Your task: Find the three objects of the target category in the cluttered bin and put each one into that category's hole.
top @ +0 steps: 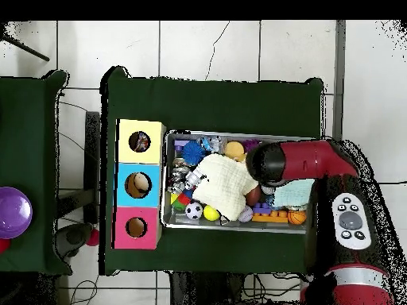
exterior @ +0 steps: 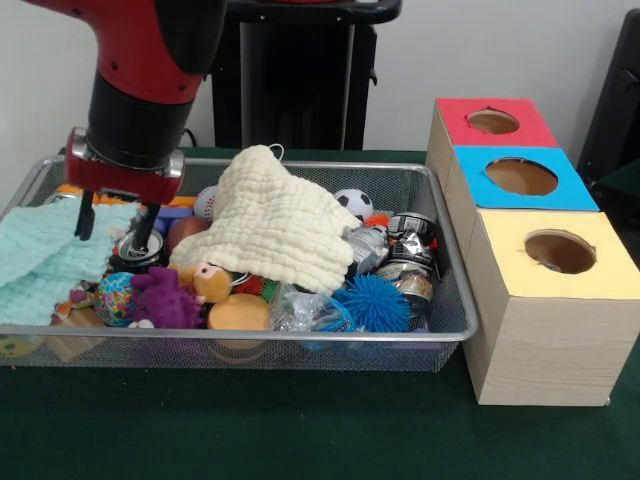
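Note:
My gripper (exterior: pixel 115 228) hangs open over the left part of the wire mesh bin (exterior: pixel 250 335). Its two black fingers (exterior: pixel 85 215) stand apart, just above a dark can (exterior: pixel 135 255) lying beside a mint cloth (exterior: pixel 40 260). I cannot tell whether a finger touches the can. A cream cloth (exterior: pixel 270 220) covers the middle of the bin (top: pixel 238 137). Crushed silver cans (exterior: pixel 405 250) lie at the bin's right end. The wooden box beside the bin has a red hole (exterior: pixel 493 121), a blue hole (exterior: pixel 521 176) and a yellow hole (exterior: pixel 560 251). In the overhead view the arm (top: pixel 294 163) hides the gripper.
Along the bin's front lie a purple plush (exterior: pixel 165 297), a colourful ball (exterior: pixel 115 297), an orange ball (exterior: pixel 238 312), a clear bag (exterior: pixel 300 310) and a blue spiky ball (exterior: pixel 378 302). A soccer ball (exterior: pixel 353 202) sits at the back. A purple object (top: pixel 12 210) rests on a side table.

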Robot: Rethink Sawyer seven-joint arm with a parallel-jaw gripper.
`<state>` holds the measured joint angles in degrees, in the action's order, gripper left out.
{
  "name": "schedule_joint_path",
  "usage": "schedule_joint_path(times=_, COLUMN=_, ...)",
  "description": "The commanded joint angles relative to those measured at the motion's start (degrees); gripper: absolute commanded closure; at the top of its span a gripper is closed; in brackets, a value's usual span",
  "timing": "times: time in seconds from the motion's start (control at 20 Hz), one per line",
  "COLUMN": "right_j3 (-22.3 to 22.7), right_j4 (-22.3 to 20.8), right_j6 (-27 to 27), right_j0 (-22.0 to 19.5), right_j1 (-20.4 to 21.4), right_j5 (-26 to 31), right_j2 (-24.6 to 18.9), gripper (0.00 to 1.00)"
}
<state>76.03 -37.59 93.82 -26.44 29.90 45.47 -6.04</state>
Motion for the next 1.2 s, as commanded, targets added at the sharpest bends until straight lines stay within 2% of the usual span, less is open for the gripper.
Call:
schedule_joint_path(times=0.05, right_j3=-1.13, right_j4=-6.14, right_j6=-16.77, right_j0=1.0, right_j1=-0.99, right_j5=9.8, right_j2=0.03, gripper=0.0)
schedule_joint_path(times=0.2, right_j3=-1.44, right_j4=-8.82, right_j6=-17.4, right_j0=0.57, right_j1=-1.41, right_j5=10.36, right_j2=0.93, gripper=0.0)
schedule_joint_path(times=0.4, right_j3=-1.23, right_j4=-10.98, right_j6=-16.52, right_j0=-1.46, right_j1=-2.61, right_j5=7.96, right_j2=0.37, gripper=0.0)
schedule_joint_path(times=0.7, right_j3=-3.19, right_j4=-14.26, right_j6=-21.71, right_j0=-5.14, right_j1=-2.44, right_j5=5.36, right_j2=-2.37, gripper=0.0)
schedule_joint_path(times=0.9, right_j3=-5.32, right_j4=-15.04, right_j6=-20.2, right_j0=-6.75, right_j1=-3.8, right_j5=4.0, right_j2=-4.36, gripper=0.0)
schedule_joint_path(times=1.05, right_j3=-3.53, right_j4=-12.95, right_j6=-18.57, right_j0=-8.93, right_j1=-5.9, right_j5=3.95, right_j2=-5.95, gripper=0.0)
schedule_joint_path(times=1.2, right_j3=-1.57, right_j4=-13.04, right_j6=-16.8, right_j0=-8.79, right_j1=-5.7, right_j5=3.61, right_j2=-5.59, gripper=0.0)
